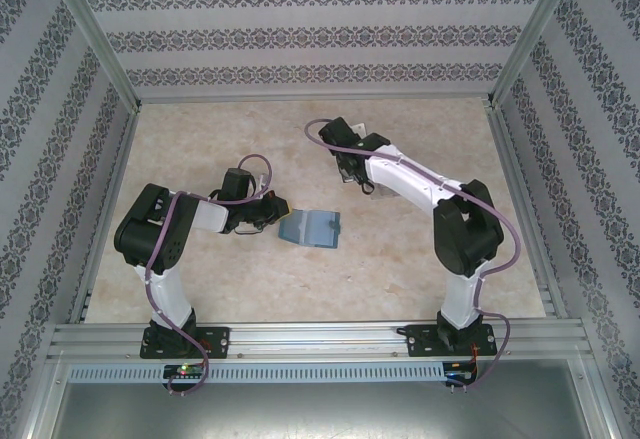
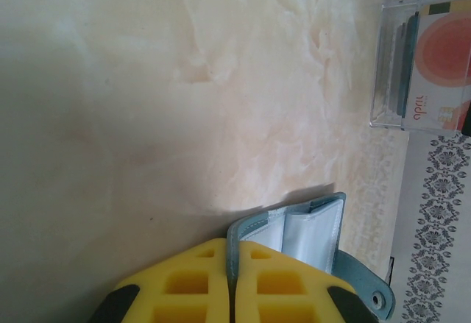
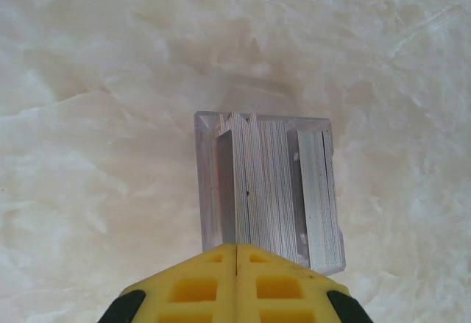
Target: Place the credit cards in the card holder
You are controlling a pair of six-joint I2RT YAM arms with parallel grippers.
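Marble-look table; mid-table, open teal card holder, one leaf pinched in closed left gripper. Farther right, clear stand with credit cards on edge, straight below closed right gripper, nothing visibly held; nearer arm.

the surface is lit softly and evenly from above, and only faint shadows are cast. in the left wrist view a pale glare is seen at upper middle and a dim band across the lower left. far details at its right edge are slightly blurred.
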